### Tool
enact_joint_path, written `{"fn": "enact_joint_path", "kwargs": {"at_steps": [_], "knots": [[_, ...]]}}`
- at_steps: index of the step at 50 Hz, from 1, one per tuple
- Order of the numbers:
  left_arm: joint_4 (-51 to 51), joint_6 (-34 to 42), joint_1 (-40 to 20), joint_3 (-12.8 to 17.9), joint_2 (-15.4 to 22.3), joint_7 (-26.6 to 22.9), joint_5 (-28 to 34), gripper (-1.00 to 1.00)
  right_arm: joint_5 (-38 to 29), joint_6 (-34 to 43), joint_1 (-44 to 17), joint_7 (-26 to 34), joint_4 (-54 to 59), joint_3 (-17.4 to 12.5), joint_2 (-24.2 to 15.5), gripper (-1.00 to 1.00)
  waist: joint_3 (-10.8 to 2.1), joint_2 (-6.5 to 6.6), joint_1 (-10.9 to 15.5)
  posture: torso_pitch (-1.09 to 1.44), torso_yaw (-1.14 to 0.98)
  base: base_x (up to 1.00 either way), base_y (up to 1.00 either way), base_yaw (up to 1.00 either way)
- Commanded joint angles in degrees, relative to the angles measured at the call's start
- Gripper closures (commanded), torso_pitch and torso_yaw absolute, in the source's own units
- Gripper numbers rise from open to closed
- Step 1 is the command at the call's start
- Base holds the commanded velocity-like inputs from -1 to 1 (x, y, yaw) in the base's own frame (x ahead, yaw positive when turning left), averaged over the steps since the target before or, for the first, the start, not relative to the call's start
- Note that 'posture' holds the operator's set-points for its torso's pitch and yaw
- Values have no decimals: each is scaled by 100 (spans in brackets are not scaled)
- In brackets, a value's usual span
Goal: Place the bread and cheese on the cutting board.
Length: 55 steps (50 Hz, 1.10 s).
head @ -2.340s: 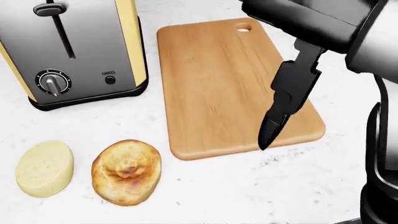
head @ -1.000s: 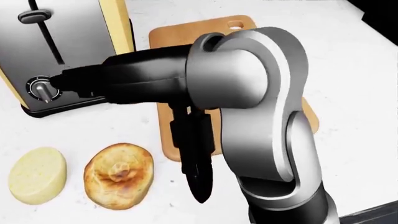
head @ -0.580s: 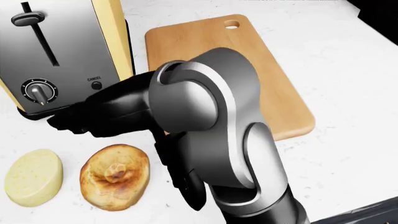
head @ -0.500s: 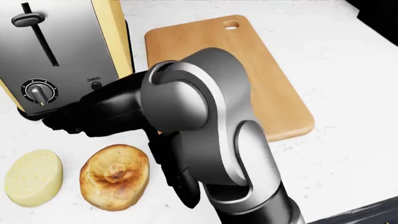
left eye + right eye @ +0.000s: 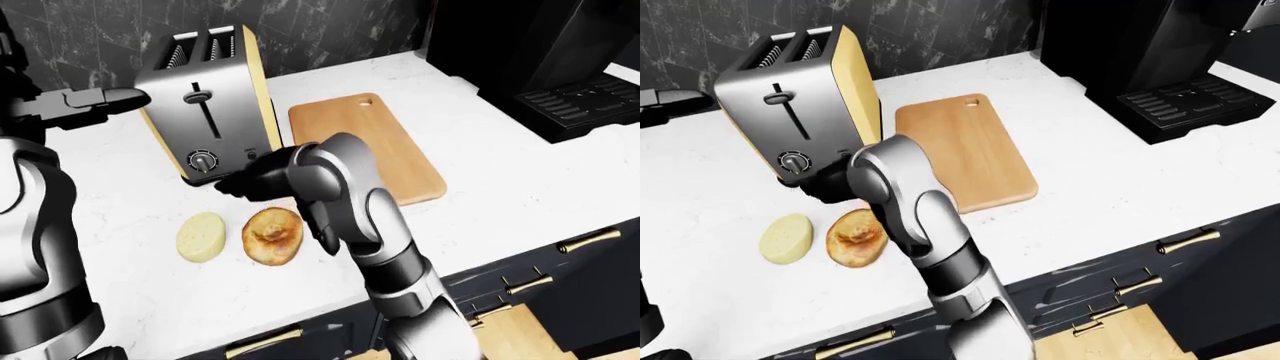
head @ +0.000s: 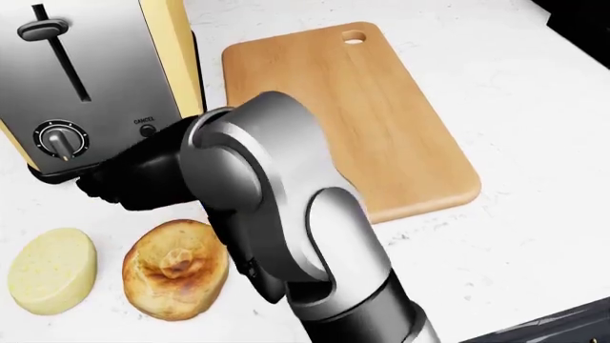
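The toasted round bread lies on the white counter at the lower left of the head view, with the pale yellow cheese round just left of it. The wooden cutting board lies bare to the right, apart from both. My right arm bends across the middle, and my right hand hovers dark between the toaster's base and the bread, open and holding nothing. One black finger hangs beside the bread's right edge. My left hand is raised left of the toaster, fingers stretched out and empty.
A silver and yellow toaster stands close above the bread and cheese. A black coffee machine sits at the counter's far right. The counter's near edge runs above dark drawers with brass handles.
My right arm has swung left from above the cutting board to the space between toaster and bread, uncovering the board. The view shifted slightly. Bread and cheese lie where they were.
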Motion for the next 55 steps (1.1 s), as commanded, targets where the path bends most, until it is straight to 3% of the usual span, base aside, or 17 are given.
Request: {"fn": "enact_joint_path", "kwargs": {"at_steps": [1,14,26,55], "knots": [[-160,-127,-160,87,121,10,7,-100,-109,12,-208,-199,-165,-21,82,-100,-151,53,-3,0,0,0,0,0],[-180,-134,-118,118,137,15,-16,-100,-425,56,89,-292,-146,124,407,-100,-149,72,5,0,0,0,0,0],[-149,-153,-114,130,148,20,-32,-100,-939,49,-66,-966,456,114,474,-100,-152,80,7,0,0,0,0,0],[-128,-203,-63,147,141,14,-33,-100,-1159,19,32,-942,710,173,664,-100,-192,70,65,0,0,0,0,0]]}}
